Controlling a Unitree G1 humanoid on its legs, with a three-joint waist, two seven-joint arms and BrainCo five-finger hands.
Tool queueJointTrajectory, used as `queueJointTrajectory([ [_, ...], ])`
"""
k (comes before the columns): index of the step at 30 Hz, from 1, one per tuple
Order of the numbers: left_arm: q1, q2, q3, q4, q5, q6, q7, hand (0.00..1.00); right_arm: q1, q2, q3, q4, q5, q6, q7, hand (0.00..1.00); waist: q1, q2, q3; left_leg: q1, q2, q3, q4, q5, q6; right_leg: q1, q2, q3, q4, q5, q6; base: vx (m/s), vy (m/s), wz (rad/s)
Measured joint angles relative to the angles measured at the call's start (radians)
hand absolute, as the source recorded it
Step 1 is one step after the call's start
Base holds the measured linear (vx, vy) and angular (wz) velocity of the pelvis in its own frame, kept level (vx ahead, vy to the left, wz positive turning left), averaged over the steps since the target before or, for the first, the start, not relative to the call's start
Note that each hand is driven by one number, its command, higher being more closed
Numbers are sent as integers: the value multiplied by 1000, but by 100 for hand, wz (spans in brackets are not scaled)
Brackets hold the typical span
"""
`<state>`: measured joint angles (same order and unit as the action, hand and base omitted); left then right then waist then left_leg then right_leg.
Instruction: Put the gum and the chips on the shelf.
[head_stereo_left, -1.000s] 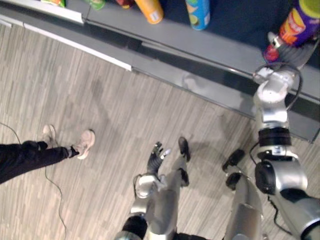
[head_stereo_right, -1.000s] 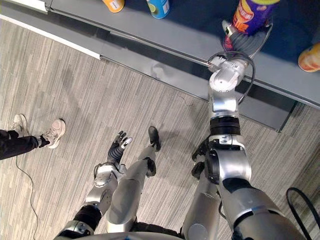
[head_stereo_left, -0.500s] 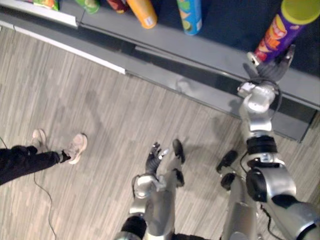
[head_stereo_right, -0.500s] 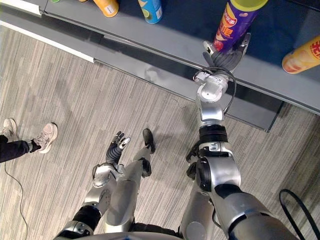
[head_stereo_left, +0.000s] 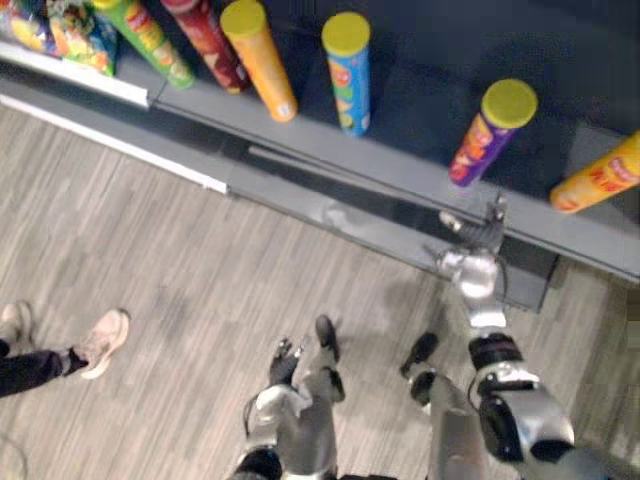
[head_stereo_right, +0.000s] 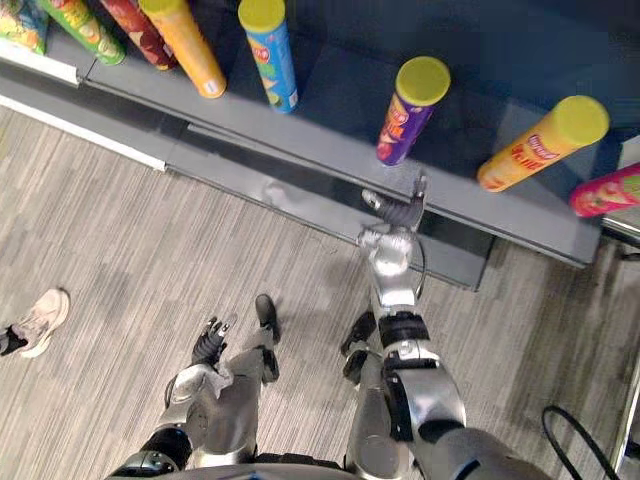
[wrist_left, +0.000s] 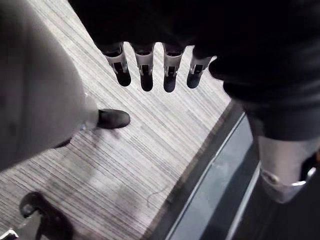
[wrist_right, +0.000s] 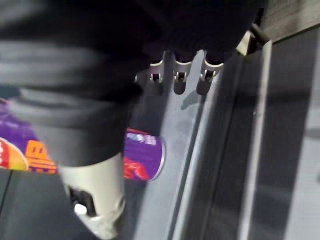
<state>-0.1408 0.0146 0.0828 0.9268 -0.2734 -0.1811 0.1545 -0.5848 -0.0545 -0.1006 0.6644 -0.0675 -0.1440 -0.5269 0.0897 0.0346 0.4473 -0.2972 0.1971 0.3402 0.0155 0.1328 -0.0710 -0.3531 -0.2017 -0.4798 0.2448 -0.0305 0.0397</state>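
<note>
Purple chips can (head_stereo_left: 486, 139) with a yellow lid stands upright on the grey shelf (head_stereo_left: 400, 172), upper right of the frame. It sits between a blue can (head_stereo_left: 347, 70) and a yellow-orange can (head_stereo_left: 598, 185), well apart from both. Right hand (head_stereo_right: 400, 214) sits at the shelf's front edge just below the purple can, not touching it; its fingers (wrist_right: 179, 82) are straight and spread and hold nothing. Left hand (head_stereo_left: 283, 360) hangs low, lower centre, over the wood-grain floor (head_stereo_left: 180, 260), with its fingers (wrist_left: 146, 75) loosely extended and empty. 3 more cans (green, red, orange) line the shelf at upper left. A person's shoe (head_stereo_left: 100, 343) shows at the lower left.
</note>
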Motion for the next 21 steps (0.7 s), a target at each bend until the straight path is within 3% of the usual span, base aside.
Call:
queueJointTrajectory([
  [4,30,46,78,74,62,20,2,0,225,22,92,-141,-2,-5,66,0,-24,-50,-58,58,-2,31,-38,-7,-11,49,33,36,-86,30,7,123,28,-32],
  [7,68,71,126,110,107,34,-1,0,428,18,151,-225,-2,-32,152,0,-61,-85,-117,105,-10,34,-51,-10,-14,110,48,50,-147,56,17,187,25,-13],
  [8,81,71,143,111,140,39,-8,0,509,10,157,-237,-1,-45,215,0,-64,-93,-140,130,-14,34,-57,-13,-19,138,48,53,-167,60,22,166,34,-7],
  [10,111,70,172,110,175,39,-27,0,680,2,159,-224,11,-48,344,0,-67,-95,-207,168,-27,33,-68,-25,-34,186,50,55,-204,64,29,205,46,-5],
  [14,176,65,252,143,178,45,-62,0,789,13,142,14,50,-41,493,0,-85,-93,-279,249,-27,42,-84,-54,-42,254,62,78,-237,66,33,102,20,-16],
  [21,215,24,331,186,157,59,-81,0,735,17,-109,328,147,-33,508,0,-88,-79,-345,306,-33,73,-101,-81,-43,290,61,110,-268,68,47,-10,17,-15],
])
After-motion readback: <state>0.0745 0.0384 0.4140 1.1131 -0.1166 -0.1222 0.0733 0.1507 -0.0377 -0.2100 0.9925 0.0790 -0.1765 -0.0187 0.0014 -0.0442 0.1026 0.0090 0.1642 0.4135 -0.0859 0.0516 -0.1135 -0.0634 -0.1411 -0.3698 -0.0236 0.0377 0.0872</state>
